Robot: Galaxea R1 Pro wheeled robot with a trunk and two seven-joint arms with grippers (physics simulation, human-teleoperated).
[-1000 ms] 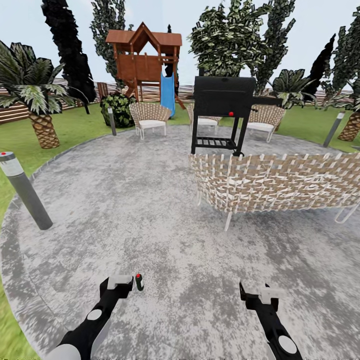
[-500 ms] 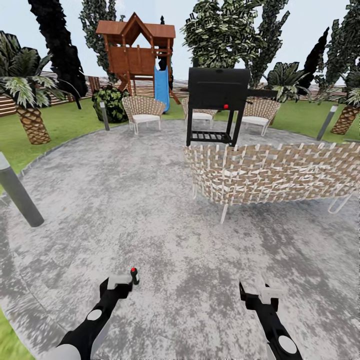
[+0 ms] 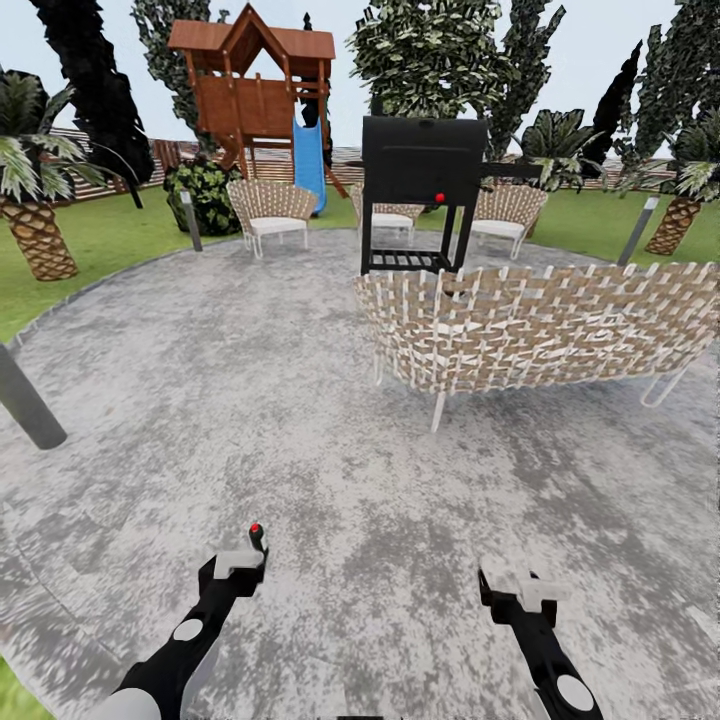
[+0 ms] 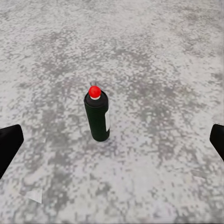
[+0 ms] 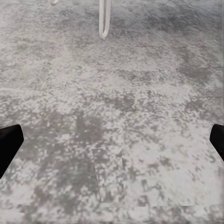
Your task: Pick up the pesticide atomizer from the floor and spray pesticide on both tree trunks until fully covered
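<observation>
Atomizer (image 4: 97, 116) upright on grey paving (image 3: 330, 440), long axis vertical | straight ahead of left gripper (image 3: 238, 566), fingers wide, nothing held | right gripper (image 3: 520, 590) wide, farther away

Bare paving (image 4: 154, 56) surrounds the upright atomizer (image 4: 97, 116).

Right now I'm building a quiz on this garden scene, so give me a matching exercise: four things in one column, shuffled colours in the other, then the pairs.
Things:
1. atomizer cap
2. slide
3. grill
4. paving

Colours:
A. black
B. mottled grey
C. red
D. blue

Pairs: 1-C, 2-D, 3-A, 4-B
</observation>
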